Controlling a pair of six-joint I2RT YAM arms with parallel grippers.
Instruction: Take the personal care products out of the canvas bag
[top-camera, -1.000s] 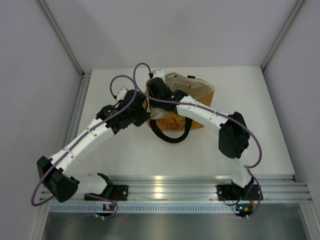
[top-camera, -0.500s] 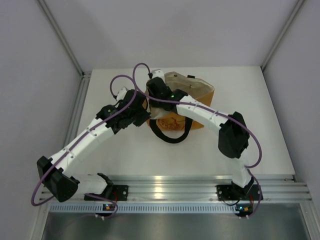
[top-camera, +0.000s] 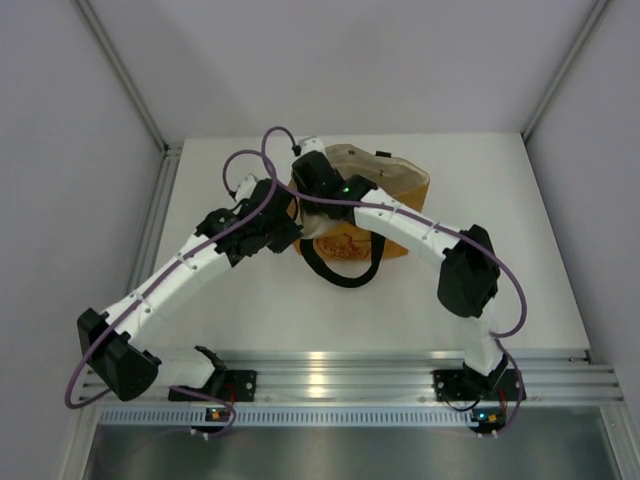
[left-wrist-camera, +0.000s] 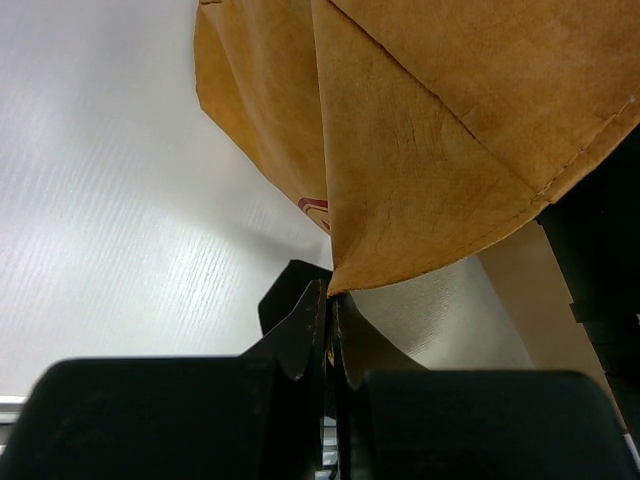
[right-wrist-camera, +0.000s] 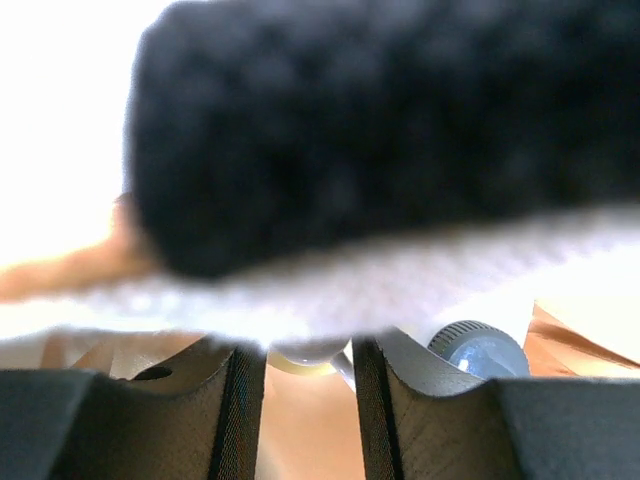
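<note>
Tabletop (top-camera: 250, 300), left jaws pinching canvas bag (left-wrist-camera: 420, 150) corner

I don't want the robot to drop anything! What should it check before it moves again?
1. Left gripper holding the tan canvas bag: ok, its fingers are shut on the cloth edge.
2. Right gripper at the bag's opening: ok, it sits under the fuzzy black loop handle.
3. Something lined up to grab: ok, a pale rounded thing sits at its fingertips.
4. Jaws closed on it: ok, it fills the gap between them.
5. Grey ribbed cap out of the way: cannot tell, it lies close beside one finger.
6. Which product the pale thing is: cannot tell, too blurred.
</note>
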